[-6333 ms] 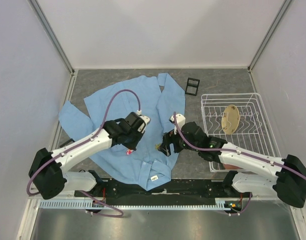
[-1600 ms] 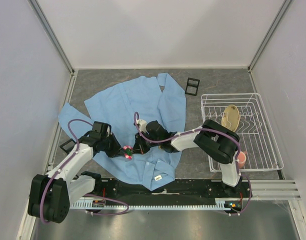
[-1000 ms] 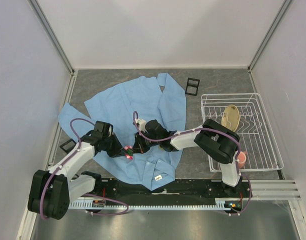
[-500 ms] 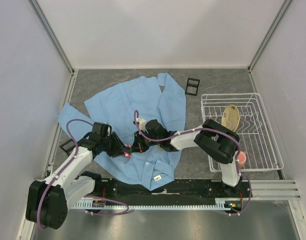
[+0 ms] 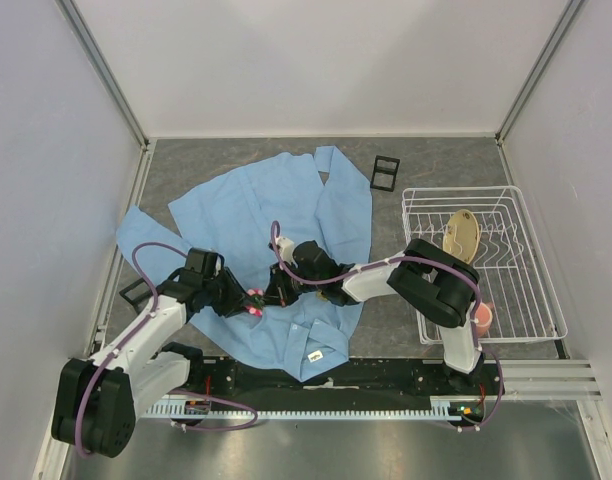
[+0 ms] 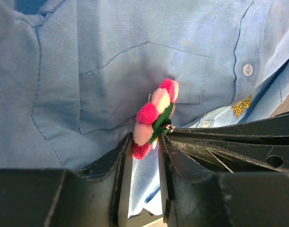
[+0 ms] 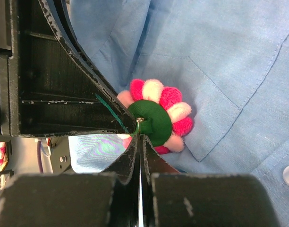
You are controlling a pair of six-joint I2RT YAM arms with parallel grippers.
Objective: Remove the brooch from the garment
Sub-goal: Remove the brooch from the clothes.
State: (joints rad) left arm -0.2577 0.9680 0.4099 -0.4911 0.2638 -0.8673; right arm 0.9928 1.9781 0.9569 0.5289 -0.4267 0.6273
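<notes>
The right gripper (image 7: 140, 133) is clenched tight, its tips meeting at the small metal clasp on the green back of the pink flower brooch (image 7: 158, 116). The left gripper (image 6: 145, 140) stands narrowly parted at the brooch's lower petals, and I cannot tell whether it pinches them. The brooch sits on edge against the chest pocket of the light blue shirt (image 6: 111, 56).

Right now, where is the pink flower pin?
In the top view the brooch is left of centre, at the chest pocket of the shirt, between the left gripper and the right gripper.
</notes>
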